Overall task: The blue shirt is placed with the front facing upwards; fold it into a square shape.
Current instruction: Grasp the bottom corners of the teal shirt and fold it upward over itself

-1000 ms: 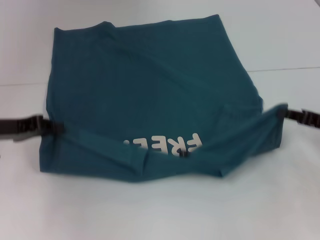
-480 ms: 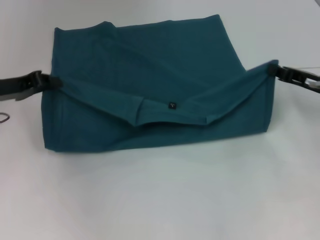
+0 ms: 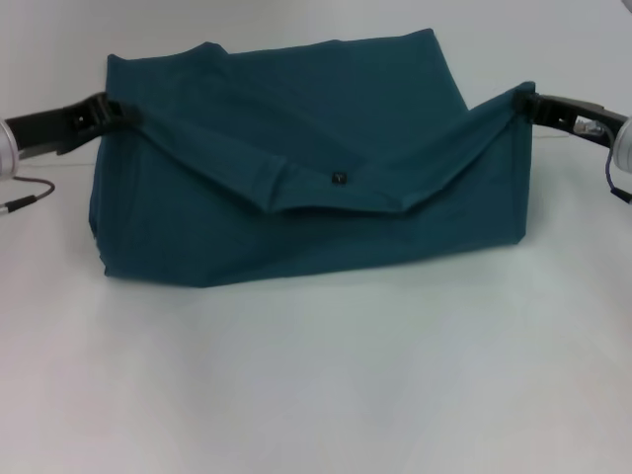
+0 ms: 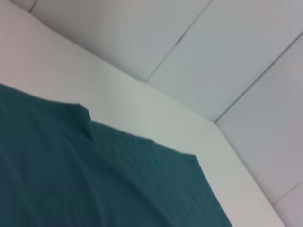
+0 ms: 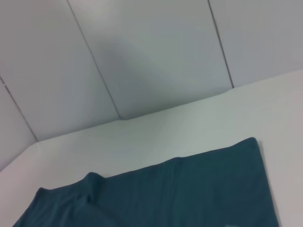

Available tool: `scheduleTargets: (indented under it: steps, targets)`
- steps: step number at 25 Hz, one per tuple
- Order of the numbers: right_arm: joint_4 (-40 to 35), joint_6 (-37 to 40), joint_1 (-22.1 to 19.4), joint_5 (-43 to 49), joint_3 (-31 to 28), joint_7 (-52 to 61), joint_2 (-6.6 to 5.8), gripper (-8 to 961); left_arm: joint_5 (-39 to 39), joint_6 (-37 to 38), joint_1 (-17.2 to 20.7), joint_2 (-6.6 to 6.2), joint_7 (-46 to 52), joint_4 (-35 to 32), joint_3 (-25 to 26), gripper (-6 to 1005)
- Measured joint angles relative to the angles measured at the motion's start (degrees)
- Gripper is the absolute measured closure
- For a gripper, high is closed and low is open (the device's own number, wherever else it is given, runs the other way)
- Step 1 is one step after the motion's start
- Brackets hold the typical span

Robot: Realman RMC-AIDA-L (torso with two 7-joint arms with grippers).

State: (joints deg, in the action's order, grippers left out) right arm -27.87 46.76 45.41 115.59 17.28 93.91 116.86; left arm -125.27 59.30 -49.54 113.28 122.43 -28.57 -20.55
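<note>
The blue shirt point(image 3: 296, 207) lies on the white table, its near part lifted and doubled over toward the far side. Its collar with a small dark label point(image 3: 339, 179) sags in the middle of the raised edge, and the chest print is hidden. My left gripper point(image 3: 114, 112) is shut on the shirt's left corner. At the right corner, my right gripper point(image 3: 524, 100) is also shut on the cloth. The raised edge hangs between them. Both wrist views show teal cloth, white table and grey wall panels: the shirt point(image 4: 85, 179) in the left one, the shirt point(image 5: 180, 194) in the right one.
The white table point(image 3: 316, 385) stretches bare in front of the shirt. A thin cable point(image 3: 25, 200) dangles near my left arm. Grey wall panels point(image 5: 142, 56) rise behind the table's far edge.
Both grippers have risen and moved toward the far side, carrying the shirt's edge with them. The white print, visible a second ago, is now covered by the fold.
</note>
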Motion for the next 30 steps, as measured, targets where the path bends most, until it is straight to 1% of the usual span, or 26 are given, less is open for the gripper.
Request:
scheduleTargets:
  steps: [8,10,12,14,16,21,23,24,27,30]
  targets:
    - [0.0,-1.9,2.1,-0.2,0.8,0.4,-0.97,820,2.4,-2.6,-1.5,0.04,-1.1,0.6,0.0,973]
    - [0.1,-2.6,2.6,-0.2,1.0,0.4,-1.03,817,2.5,-3.3,-1.9,0.09,-1.3,0.6,0.0,973]
    - [0.7,-3.5,2.9,-0.3,1.2,0.2,-1.03,814,2.7,-4.4,-2.1,0.49,-1.7,0.8,0.0,973]
    - [1.7,-4.7,3.2,-0.7,1.2,-0.7,-1.02,812,3.1,-6.3,-2.1,1.22,-2.9,1.5,0.0,973]
    - [2.9,-6.3,3.3,-1.1,1.3,-1.9,-1.00,809,3.8,-7.8,-2.0,1.58,-4.4,2.6,0.0,973]
    - [4.8,-8.4,3.3,-1.9,1.4,-4.0,-0.72,803,7.3,-10.0,-1.4,1.97,-8.4,5.4,0.3,973]
    - [5.3,-8.8,3.3,-2.4,1.4,-4.8,-0.67,800,9.1,-10.8,-0.8,2.43,-9.9,5.7,0.3,972]
    - [5.6,-9.1,3.3,-2.7,1.4,-5.2,-0.66,799,9.1,-10.8,-0.8,2.43,-9.9,5.7,0.3,972]
    - [5.8,-9.7,3.2,-3.1,1.4,-5.7,-0.49,795,10.2,-11.3,-0.2,3.00,-10.9,5.8,0.2,971]
    - [6.1,-9.8,3.2,-3.2,1.4,-6.0,-0.39,791,11.0,-11.4,0.2,3.21,-11.5,5.8,0.1,970]
